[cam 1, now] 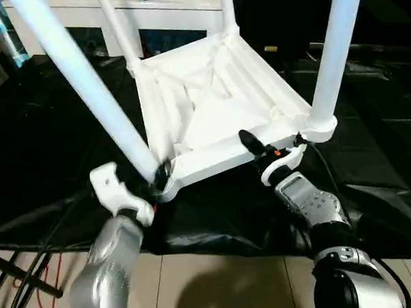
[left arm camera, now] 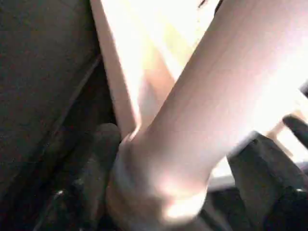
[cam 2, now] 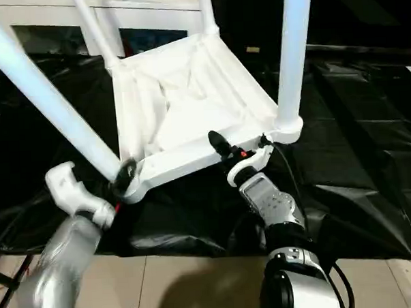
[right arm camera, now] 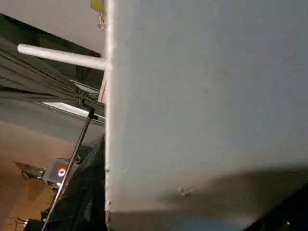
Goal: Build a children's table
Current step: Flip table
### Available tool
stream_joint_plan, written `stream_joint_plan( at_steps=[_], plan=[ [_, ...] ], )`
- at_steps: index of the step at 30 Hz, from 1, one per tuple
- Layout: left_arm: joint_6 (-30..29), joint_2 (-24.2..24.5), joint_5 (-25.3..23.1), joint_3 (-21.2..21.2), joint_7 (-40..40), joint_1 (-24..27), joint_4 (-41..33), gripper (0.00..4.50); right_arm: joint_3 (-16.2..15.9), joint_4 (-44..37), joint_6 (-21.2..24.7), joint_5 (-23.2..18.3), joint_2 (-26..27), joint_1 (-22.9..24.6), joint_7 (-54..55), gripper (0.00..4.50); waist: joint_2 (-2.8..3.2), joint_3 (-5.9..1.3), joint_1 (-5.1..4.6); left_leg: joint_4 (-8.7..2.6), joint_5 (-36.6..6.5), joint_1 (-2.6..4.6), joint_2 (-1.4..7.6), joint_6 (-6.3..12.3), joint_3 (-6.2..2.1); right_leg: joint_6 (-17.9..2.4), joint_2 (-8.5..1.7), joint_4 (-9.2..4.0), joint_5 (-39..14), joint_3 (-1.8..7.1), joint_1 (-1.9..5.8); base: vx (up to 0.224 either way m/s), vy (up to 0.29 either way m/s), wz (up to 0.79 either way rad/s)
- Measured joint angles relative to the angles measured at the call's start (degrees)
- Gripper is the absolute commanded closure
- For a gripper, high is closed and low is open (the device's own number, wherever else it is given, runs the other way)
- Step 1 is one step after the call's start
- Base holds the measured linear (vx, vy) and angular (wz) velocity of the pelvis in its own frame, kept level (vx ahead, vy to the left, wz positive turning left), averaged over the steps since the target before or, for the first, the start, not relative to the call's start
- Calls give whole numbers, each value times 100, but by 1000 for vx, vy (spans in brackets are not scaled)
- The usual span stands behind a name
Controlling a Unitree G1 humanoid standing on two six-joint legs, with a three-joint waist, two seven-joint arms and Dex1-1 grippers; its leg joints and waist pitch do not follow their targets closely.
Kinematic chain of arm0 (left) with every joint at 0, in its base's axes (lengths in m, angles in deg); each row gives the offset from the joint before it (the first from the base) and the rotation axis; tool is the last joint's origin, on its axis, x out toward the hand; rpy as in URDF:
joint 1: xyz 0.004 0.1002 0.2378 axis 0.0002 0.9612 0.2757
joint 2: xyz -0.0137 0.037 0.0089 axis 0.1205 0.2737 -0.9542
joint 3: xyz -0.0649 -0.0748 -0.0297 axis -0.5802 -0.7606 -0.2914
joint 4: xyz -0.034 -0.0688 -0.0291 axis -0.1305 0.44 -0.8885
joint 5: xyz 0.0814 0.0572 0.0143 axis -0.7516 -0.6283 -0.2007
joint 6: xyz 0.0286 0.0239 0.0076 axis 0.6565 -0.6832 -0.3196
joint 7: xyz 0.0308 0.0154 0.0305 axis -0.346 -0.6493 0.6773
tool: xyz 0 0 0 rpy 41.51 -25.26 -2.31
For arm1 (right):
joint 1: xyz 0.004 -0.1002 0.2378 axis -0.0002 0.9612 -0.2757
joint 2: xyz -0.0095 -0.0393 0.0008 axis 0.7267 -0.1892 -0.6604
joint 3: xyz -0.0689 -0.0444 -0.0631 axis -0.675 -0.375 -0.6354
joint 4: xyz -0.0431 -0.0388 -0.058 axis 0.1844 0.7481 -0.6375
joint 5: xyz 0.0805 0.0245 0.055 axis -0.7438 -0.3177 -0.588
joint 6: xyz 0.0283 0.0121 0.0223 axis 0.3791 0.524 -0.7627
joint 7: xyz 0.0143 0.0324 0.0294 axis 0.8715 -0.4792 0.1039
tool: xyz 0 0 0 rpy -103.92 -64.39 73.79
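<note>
1. Black plastic sheet [cam 1: 48, 147] covers the work table; tan tiles [cam 1: 218, 283] show along the near edge at 6 o'clock; white cabinet [cam 1: 152, 16] stands behind at 12 o'clock.
2. Tabletop [cam 1: 217, 112] lies upside down on the sheet, mid-frame, ribbed underside facing up, far edge tipped higher than the near edge.
3. Four legs are seated in the corner sockets: near-left leg [cam 1: 86, 84] slants up toward 11 o'clock, near-right leg [cam 1: 334, 53] rises nearly straight toward 1 o'clock, far-left leg [cam 1: 118, 28] and far-right leg [cam 1: 228, 10] go up at 12 o'clock.
4. Left gripper [cam 1: 159, 180] sits at the near-left corner socket, about 7 o'clock of the tabletop, at the base of the near-left leg. In the left wrist view black fingers [left arm camera: 262, 168] stand on either side of the leg base [left arm camera: 192, 144], spread wide, with gaps visible, not clamped.
5. Right gripper [cam 1: 260, 148] sits at the near edge of the tabletop, about 5 o'clock, just beside the near-right socket. One black finger [cam 2: 220, 145] lies over the rim on the inside; the other is hidden under the edge. Fingers straddle the rim; cannot tell if they are pinching it.
6. Right wrist view: white tabletop surface [right arm camera: 207, 106] close up, one leg [right arm camera: 62, 55] sticking out sideways from it.
7. Silver forearms come up from the bottom edge, left [cam 1: 108, 267] at 7 o'clock, right [cam 1: 317, 210] at 5 o'clock.
</note>
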Motion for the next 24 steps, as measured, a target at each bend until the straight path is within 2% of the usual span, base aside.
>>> stream_joint_plan(
  at_steps=[6,10,15,21,24],
  plan=[
    [128,348,-95,-178,-153,464,-292,0,133,-419,-170,68,-223,8,272,248,13,12,158,1,8,-1,7,9,36,3,-7,-1,2,6,9,0,0,0],
    [423,849,-404,284,-719,764,-680,0,2,-1181,-177,283,-394,295,456,248,15,13,217,0,14,-9,5,13,38,9,-10,-14,1,6,10,0,0,0],
    [559,1247,-634,871,-1241,494,-1021,0,-346,-2168,-161,649,-502,602,757,248,23,9,169,-8,24,6,11,-4,39,29,-4,-1,10,10,6,0,0,0],
    [588,1522,-753,1271,-1569,320,-1306,0,-421,-2728,-159,797,-571,767,1173,248,40,10,153,-9,25,11,8,-8,39,54,-5,-1,25,16,7,0,0,0],
    [411,1744,-765,1584,-1743,127,-1566,0,-501,-3049,-173,1011,-606,805,1478,248,55,5,155,-8,27,12,6,-11,40,65,-6,0,31,19,8,0,0,0]
  ],
)
